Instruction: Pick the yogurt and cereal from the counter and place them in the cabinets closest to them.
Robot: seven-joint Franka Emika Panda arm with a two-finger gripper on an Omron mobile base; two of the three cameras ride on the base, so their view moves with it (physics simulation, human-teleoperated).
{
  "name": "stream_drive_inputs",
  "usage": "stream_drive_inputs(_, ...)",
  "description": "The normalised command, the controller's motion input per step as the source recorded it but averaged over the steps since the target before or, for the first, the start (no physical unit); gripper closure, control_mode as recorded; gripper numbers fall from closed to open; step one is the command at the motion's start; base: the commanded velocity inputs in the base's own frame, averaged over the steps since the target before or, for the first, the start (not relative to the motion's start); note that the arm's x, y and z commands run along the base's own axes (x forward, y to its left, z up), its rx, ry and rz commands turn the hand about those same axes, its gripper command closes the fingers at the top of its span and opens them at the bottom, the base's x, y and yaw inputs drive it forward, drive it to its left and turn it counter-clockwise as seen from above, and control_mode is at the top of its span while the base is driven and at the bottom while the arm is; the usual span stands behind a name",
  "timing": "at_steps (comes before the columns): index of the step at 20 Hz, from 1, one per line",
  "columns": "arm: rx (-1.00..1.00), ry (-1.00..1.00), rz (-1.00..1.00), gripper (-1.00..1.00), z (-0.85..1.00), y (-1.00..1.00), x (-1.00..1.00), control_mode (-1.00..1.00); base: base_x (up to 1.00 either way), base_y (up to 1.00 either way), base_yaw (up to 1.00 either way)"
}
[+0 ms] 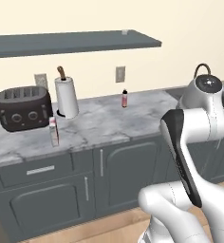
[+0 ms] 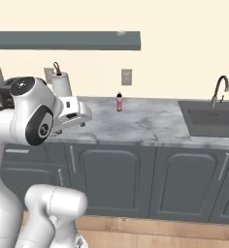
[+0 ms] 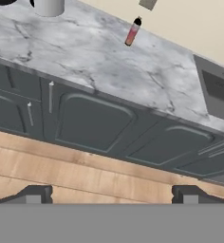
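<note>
My tool (image 3: pixel 111 194) hangs empty, its tips spread wide, off the bench's (image 1: pixel 104 121) front edge over the wooden floor (image 3: pixel 76 175). The cereal (image 1: pixel 53 131) stands upright near that front edge, just before the toaster (image 1: pixel 23 107). The yogurt (image 1: pixel 125 32) sits on the cabinets' slab (image 1: pixel 71 43) above.

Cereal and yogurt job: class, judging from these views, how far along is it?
Seemingly done: a tiny pale thing, probably the yogurt, sits on the cabinet shelf. In hand: nothing; the gripper is open and empty, out in front of the counter. Left: the cereal stands on the counter beside the toaster.
</note>
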Motion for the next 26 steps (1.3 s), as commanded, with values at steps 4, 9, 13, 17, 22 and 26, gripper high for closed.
stream_drive_inputs(4,0.0,0.0,0.0,-1.0,0.0,0.0,0.0,1.0,0.0,0.59,-0.02)
stream_drive_inputs(9,0.0,0.0,0.0,-1.0,0.0,0.0,0.0,1.0,0.0,0.51,-0.01)
stream_drive_inputs(13,0.0,0.0,0.0,-1.0,0.0,0.0,0.0,1.0,0.0,0.53,-0.01)
stream_drive_inputs(17,0.0,0.0,0.0,-1.0,0.0,0.0,0.0,1.0,0.0,0.57,-0.01)
stream_drive_inputs(22,0.0,0.0,0.0,-1.0,0.0,0.0,0.0,1.0,0.0,0.47,-0.01)
stream_drive_inputs(26,0.0,0.0,0.0,-1.0,0.0,0.0,0.0,1.0,0.0,0.32,0.0)
